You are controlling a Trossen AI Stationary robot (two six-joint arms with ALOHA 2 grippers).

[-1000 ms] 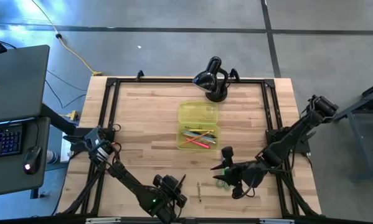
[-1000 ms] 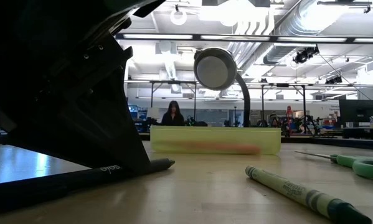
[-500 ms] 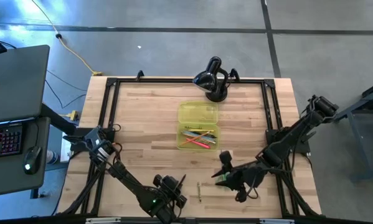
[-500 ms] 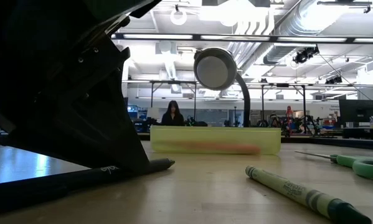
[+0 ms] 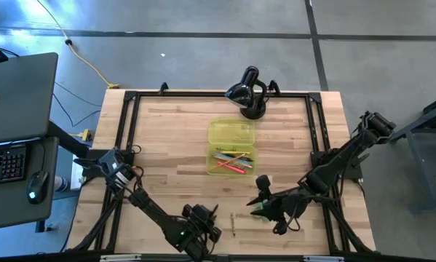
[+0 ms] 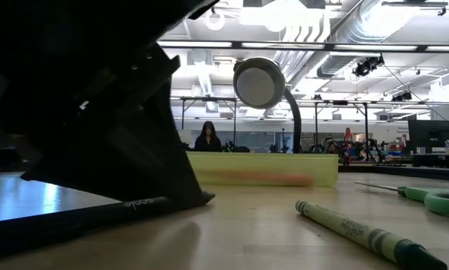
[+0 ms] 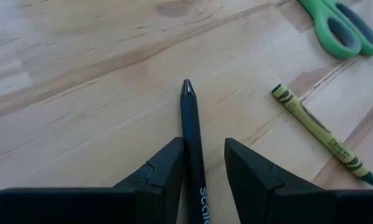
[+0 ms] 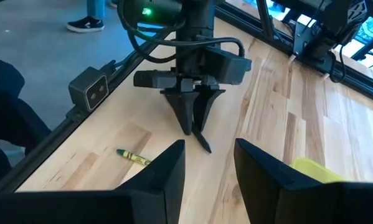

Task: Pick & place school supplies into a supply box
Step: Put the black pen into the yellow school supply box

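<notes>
The supply box [image 5: 232,169], yellow-green, lies open mid-table with several coloured pencils [image 5: 231,159] inside; it also shows in the low view [image 6: 258,169]. A black pen [image 7: 189,118] lies on the table near the front edge, between the fingers of my open left gripper [image 7: 202,143]. A green crayon [image 7: 317,134] and green-handled scissors [image 7: 335,31] lie flat to its right. My right gripper [image 5: 265,205] hangs open above the scissors [image 5: 260,211], nothing between its fingers. My left gripper slants down with its fingers along the black pen's front half. The pen lies close against the inner side of one finger [image 7: 167,171], with a gap to the other. I cannot tell whether it touches. The pen's tip [image 6: 207,197] rests on the table.
A black domed lamp [image 5: 248,91] stands at the table's far edge behind the box. A black frame [image 5: 130,131] runs round the tabletop. A side desk with keyboard [image 5: 6,160] stands off the left. A person [image 6: 208,136] sits far back in the room.
My right gripper has turned a little at its wrist, staying above the scissors. In the low view my left gripper's dark bulk has tipped slightly toward the right over the pen. The pen, crayon, scissors and box have stayed where they were.
</notes>
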